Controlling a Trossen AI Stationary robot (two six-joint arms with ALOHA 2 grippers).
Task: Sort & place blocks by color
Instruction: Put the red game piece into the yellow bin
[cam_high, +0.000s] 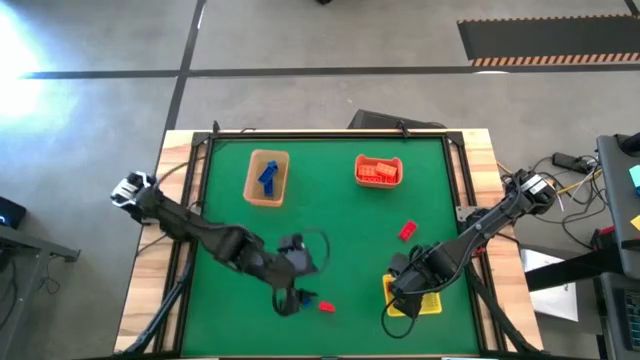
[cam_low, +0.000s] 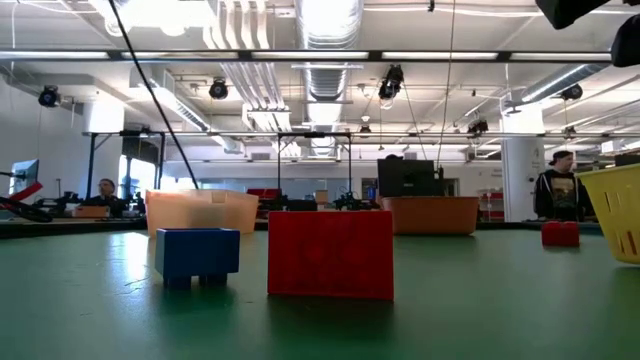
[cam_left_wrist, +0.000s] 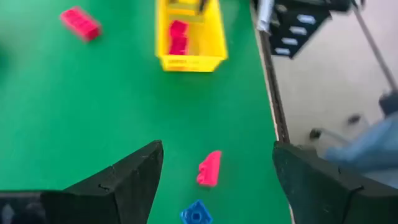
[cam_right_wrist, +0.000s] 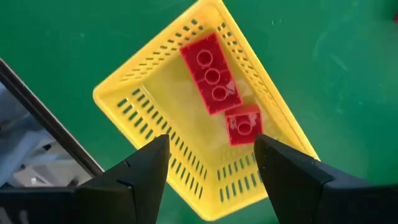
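My left gripper (cam_high: 292, 298) hangs open over the table's near middle. A small blue block (cam_left_wrist: 196, 213) and a red block (cam_left_wrist: 209, 168) lie on the green mat between its spread fingers, untouched; the low view shows the same blue block (cam_low: 197, 253) and red block (cam_low: 331, 254) resting flat. My right gripper (cam_right_wrist: 211, 168) is open above the yellow bin (cam_high: 415, 298), where two red blocks (cam_right_wrist: 211, 73) lie on the floor of the bin. Another red block (cam_high: 407, 231) sits alone on the mat. Blue blocks (cam_high: 267, 177) lie in the tan bin, orange blocks (cam_high: 378, 172) in the orange bin.
The tan bin (cam_high: 266, 198) and the orange bin (cam_high: 359, 172) stand near the far edge of the mat. A raised dark frame (cam_high: 455, 180) borders the green mat. Mostly bare mat lies between the far bins and both grippers. People stand in the room beyond the table.
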